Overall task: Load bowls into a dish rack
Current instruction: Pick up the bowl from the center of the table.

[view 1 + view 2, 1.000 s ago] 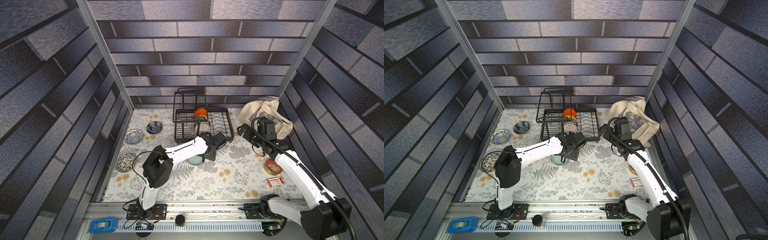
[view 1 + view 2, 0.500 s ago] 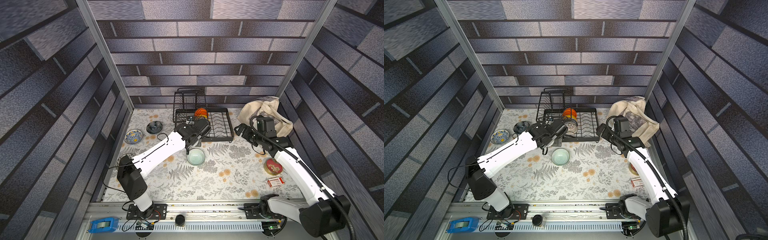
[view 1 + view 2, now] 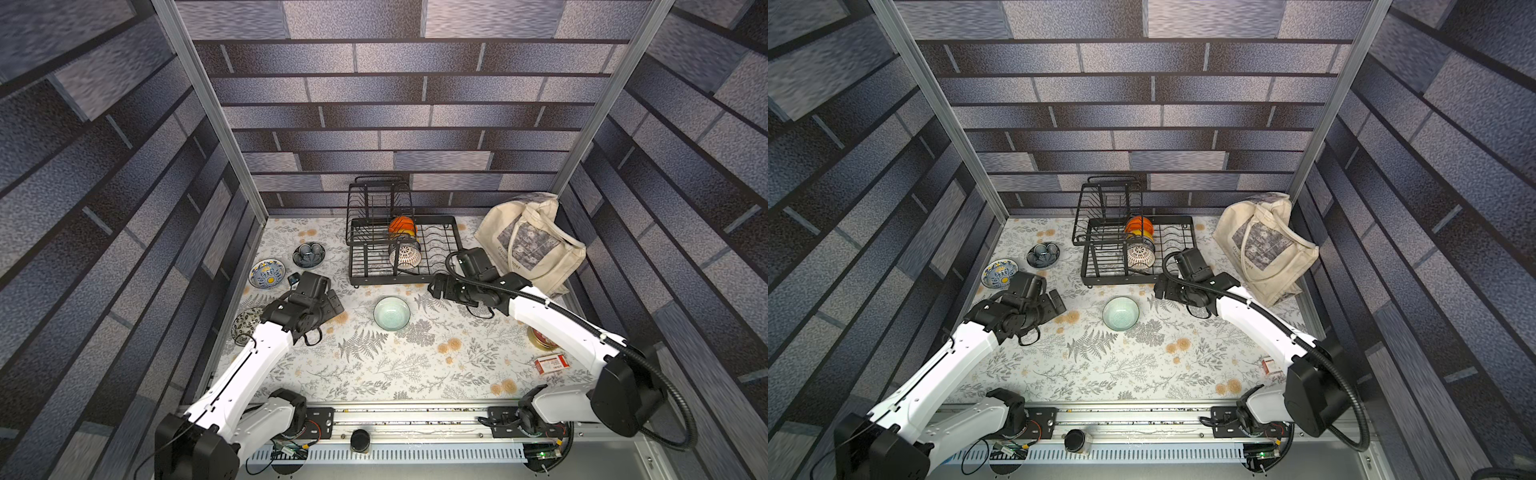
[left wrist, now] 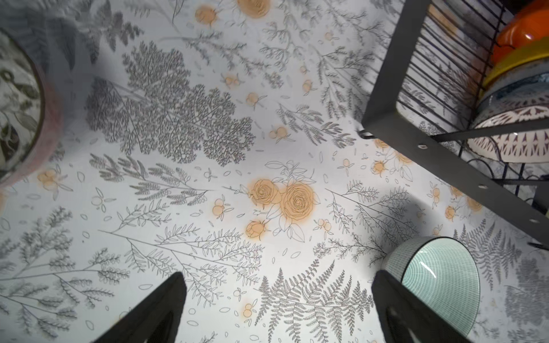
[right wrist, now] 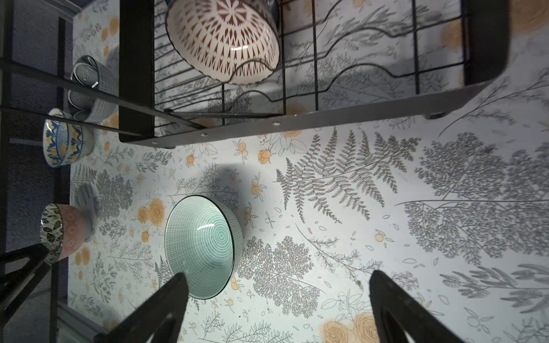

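A pale green bowl (image 3: pixel 391 313) sits upright on the flowered table, in front of the black wire dish rack (image 3: pixel 456 239). In the rack stand an orange bowl (image 3: pixel 402 225), a yellow one in front of it, and a white lattice bowl (image 3: pixel 405 254). Three more bowls lie at the left: dark blue-grey (image 3: pixel 308 254), blue-yellow (image 3: pixel 267 273) and leafy (image 3: pixel 247 322). My left gripper (image 3: pixel 332 301) is open and empty, left of the green bowl (image 4: pixel 439 285). My right gripper (image 3: pixel 435 286) is open and empty, to the right of that bowl (image 5: pixel 202 246), near the rack's front corner.
A cream tote bag (image 3: pixel 532 245) slumps at the back right. A red tin (image 3: pixel 540 336) and a small red-and-white box (image 3: pixel 549 365) lie at the right, partly under my right arm. Patterned walls close in the table on three sides.
My left arm has drawn back to the left, off the green bowl, which now stands uncovered. My right gripper has shifted a little left and forward toward the bowl.
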Controlling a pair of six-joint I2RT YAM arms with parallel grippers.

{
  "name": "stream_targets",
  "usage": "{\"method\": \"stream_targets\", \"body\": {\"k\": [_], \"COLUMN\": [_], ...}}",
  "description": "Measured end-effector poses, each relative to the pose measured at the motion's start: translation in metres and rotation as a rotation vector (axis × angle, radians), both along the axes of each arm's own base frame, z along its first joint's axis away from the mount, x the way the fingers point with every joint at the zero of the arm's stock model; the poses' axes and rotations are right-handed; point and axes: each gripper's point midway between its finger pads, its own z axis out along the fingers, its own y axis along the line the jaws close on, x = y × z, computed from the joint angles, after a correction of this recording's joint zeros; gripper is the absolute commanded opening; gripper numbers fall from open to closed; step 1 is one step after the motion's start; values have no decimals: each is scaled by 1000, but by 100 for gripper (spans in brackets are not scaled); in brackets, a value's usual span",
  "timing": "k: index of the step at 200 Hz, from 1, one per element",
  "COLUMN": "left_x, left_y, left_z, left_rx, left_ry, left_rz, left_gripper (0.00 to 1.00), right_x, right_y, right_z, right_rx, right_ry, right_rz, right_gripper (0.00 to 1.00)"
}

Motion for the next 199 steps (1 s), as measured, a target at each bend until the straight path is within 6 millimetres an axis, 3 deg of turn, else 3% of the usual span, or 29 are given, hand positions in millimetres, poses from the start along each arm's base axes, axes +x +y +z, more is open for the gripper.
{"method": "stream_targets", "body": {"k": [37, 92, 160, 199], "left_x": [-8, 5, 5, 2], "left_y": [-7, -34, -57, -74], "left_z": [-19, -19, -22, -20], "left_rx": [-206, -352, -386, -378], "left_ry": [-15, -25, -18, -30], "left_rz": [27, -49, -133, -200], "left_gripper": [100, 100, 100, 100], "right_x": [-13, -9, -9, -10], "right_y": [37, 78, 82, 83], "right_z": [-41, -51, -86, -92], "right_rx": [-81, -106, -176, -190], "right_ry": [68, 56, 97, 94], "right_rz": [84, 136, 128, 132], "right_gripper": [80, 62, 41, 22]}}
